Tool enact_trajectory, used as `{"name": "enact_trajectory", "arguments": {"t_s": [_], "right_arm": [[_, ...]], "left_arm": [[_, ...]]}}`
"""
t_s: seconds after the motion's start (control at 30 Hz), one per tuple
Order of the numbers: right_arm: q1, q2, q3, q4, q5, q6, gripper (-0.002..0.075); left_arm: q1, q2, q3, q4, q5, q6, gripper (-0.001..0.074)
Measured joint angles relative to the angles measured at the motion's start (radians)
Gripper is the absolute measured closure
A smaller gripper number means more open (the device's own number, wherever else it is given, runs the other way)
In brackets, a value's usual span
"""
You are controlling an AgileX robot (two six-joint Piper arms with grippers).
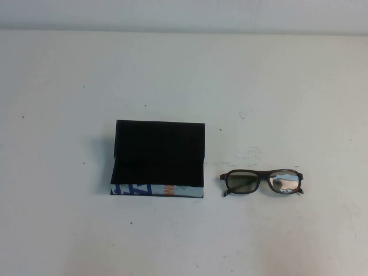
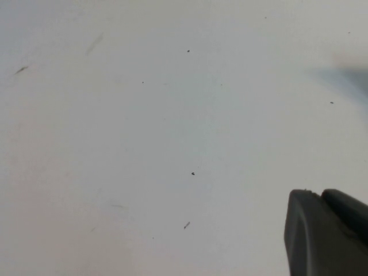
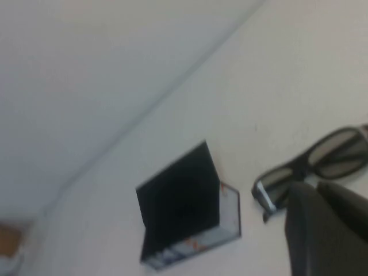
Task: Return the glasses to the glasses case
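White table point(image 1: 184, 75): glasses point(image 1: 261, 181) beside open glasses case point(image 1: 159, 158); both end effectors shut.

Matt black case point(image 1: 159, 150) with a printed blue, white and orange front, dark plastic-looking glasses point(image 1: 261, 181) with shiny, reflective greyish lenses, smooth matt white table point(image 1: 287, 86) with small dark specks and scuffs, matt dark finger point(image 2: 322, 233) of left gripper

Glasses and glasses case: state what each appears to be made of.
Glasses: probably plastic, dark thick frame, glossy lenses throwing bright reflections. Glasses case: likely card or fabric-covered board, matte black without glare, printed front. Left gripper over bare table; right gripper near the glasses.
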Motion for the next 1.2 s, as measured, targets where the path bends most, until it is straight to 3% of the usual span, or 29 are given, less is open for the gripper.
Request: {"name": "enact_trajectory", "arguments": {"t_s": [0.3, 0.6, 0.93, 1.2], "right_arm": [[0.000, 0.513, -0.360, -0.304, 0.412, -0.093, 0.0737], [0.014, 0.902, -0.627, -0.495, 0.538, -0.171, 0.0737], [0.322, 1.243, -0.851, -0.634, 0.581, -0.377, 0.0737], [0.416, 1.477, -1.127, -0.760, 0.648, -0.685, 0.0728]], "left_arm": [[0.000, 0.000, 0.000, 0.000, 0.000, 0.000, 0.0738], [0.000, 0.000, 0.000, 0.000, 0.000, 0.000, 0.0738], [0.000, 0.000, 0.000, 0.000, 0.000, 0.000, 0.0738], [0.000, 0.000, 0.000, 0.000, 0.000, 0.000, 0.0738]]}}
